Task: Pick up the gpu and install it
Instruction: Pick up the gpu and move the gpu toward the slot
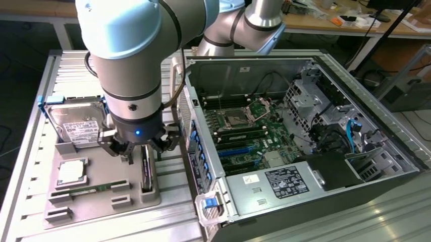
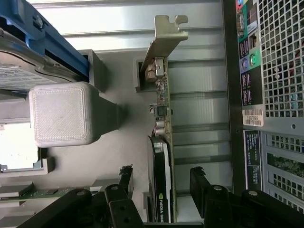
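Fingers (image 2: 198, 180) spread, astride gpu (image 2: 162, 118) — arm (image 1: 128, 75) upright

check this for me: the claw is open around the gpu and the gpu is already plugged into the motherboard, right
Not quite. The claw is open around the gpu, but the gpu isn't in the motherboard: the exterior view shows it standing on edge in the gray tray beside the case.

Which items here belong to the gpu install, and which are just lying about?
Job in hand: gpu, standing on edge in the grey tray; open hand straddling it; open computer case.
Lying about: hard drive, memory stick, processor chip.
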`<state>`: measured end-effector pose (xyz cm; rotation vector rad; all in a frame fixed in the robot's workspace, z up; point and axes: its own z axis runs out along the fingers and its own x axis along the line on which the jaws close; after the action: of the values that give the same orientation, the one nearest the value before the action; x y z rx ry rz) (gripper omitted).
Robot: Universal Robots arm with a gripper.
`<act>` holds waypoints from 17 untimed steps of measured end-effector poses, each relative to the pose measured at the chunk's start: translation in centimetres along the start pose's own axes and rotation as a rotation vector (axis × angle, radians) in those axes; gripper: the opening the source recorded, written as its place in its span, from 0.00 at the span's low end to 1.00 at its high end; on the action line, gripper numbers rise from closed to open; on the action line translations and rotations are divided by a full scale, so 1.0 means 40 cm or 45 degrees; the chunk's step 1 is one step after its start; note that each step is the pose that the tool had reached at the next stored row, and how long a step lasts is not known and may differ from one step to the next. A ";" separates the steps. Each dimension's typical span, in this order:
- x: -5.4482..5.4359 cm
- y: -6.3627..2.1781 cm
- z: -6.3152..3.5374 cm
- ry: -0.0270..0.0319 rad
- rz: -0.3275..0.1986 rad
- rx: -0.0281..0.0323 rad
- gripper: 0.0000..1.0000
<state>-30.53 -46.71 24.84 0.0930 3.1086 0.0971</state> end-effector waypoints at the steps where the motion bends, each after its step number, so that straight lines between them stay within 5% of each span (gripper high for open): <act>1: 0.000 0.000 0.001 0.0000 0.000 -0.0001 0.60; 16: 0.000 0.000 0.002 -0.0001 0.000 -0.0001 0.61; 17: 0.000 0.000 0.002 -0.0002 0.000 -0.0002 0.67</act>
<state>-30.53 -46.71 24.76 0.0930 3.1085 0.0973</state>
